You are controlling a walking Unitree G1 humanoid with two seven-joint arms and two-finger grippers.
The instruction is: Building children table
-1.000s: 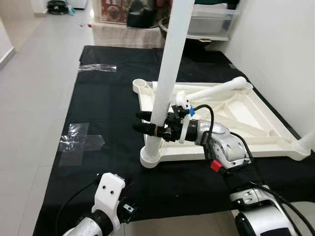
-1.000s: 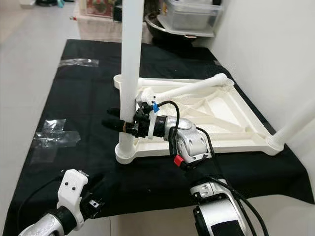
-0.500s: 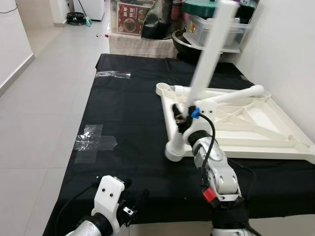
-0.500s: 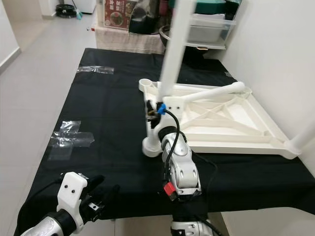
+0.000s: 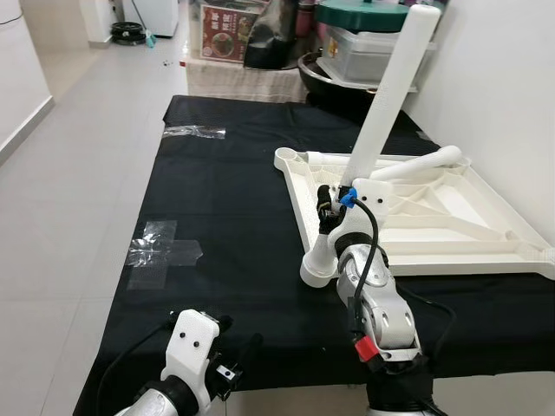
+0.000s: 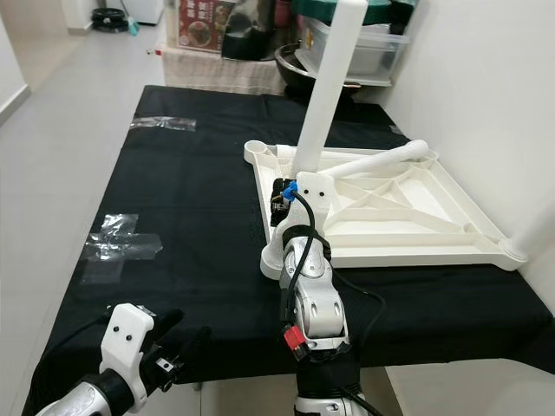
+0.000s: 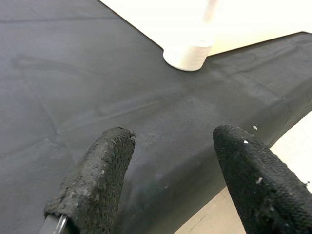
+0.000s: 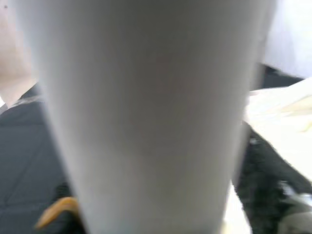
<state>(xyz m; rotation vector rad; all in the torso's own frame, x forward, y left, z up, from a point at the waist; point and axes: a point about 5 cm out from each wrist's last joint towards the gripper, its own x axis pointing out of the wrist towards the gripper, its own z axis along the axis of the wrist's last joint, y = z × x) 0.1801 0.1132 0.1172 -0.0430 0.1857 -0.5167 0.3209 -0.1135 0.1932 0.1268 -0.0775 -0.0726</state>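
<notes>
A white children's table top lies upside down on a black cloth. One white leg stands in its near left corner socket and leans toward the far right. My right gripper is shut on this leg low down; the right wrist view has the leg very close and blurred. A second white leg lies across the far part of the top. My left gripper hovers open over the cloth's near edge, with nothing between its fingers; the socket base is ahead of it.
Strips of clear tape stick to the cloth on the left, and more tape at the far left. Plastic bins and a dark pot stand beyond the cloth. A white wall runs along the right. Bare floor lies to the left.
The whole view has shifted. My right forearm now reaches straight ahead to the leg instead of from the right, and the leg leans further over. The left gripper has stayed low and open.
</notes>
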